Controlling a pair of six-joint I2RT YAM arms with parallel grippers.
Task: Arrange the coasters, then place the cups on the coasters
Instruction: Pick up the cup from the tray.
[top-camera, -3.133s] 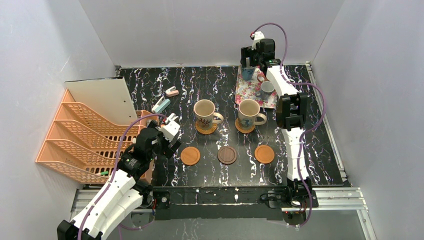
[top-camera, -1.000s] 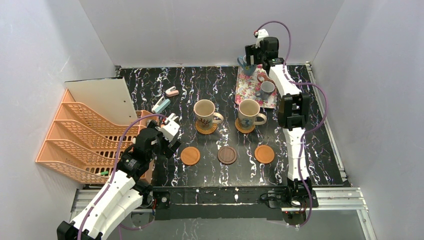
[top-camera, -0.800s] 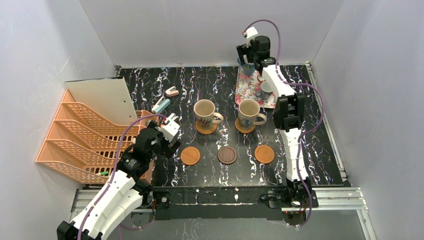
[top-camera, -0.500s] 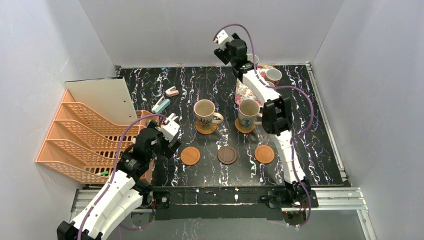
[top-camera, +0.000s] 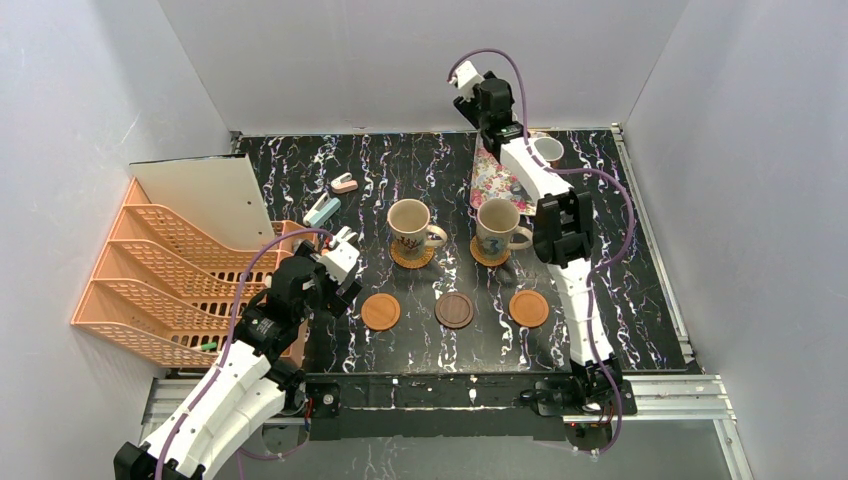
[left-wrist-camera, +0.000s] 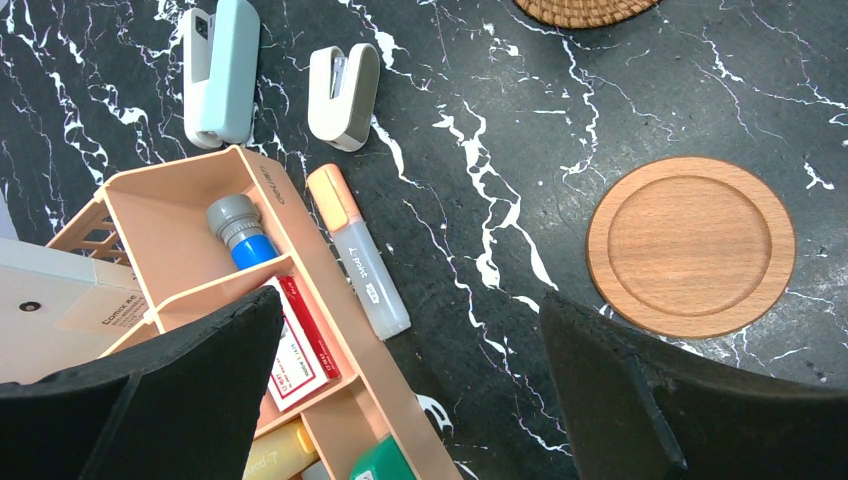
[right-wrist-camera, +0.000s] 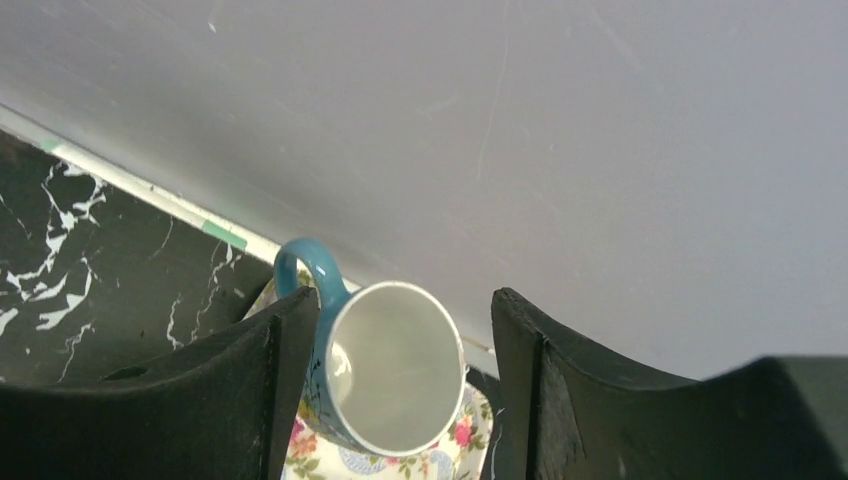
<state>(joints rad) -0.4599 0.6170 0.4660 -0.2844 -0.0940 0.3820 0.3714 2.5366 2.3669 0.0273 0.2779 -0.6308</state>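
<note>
Black marbled desk (top-camera: 640, 290) between grey walls; the right gripper (right-wrist-camera: 400, 325) stands apart short of the blue-handled mug (right-wrist-camera: 395, 375), a gap showing at one finger; that mug is upright on the floral tray (right-wrist-camera: 450, 455) by the far wall; the left gripper (left-wrist-camera: 410, 310) gapes wide above the desk near a smooth coaster (left-wrist-camera: 690, 245); two beige mugs (top-camera: 409, 222) sit on woven coasters (top-camera: 411, 259); a dark coaster (top-camera: 454, 310) lies bare.

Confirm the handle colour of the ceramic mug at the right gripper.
Blue handle on the white-lined ceramic mug; clearest in right wrist view.
</note>
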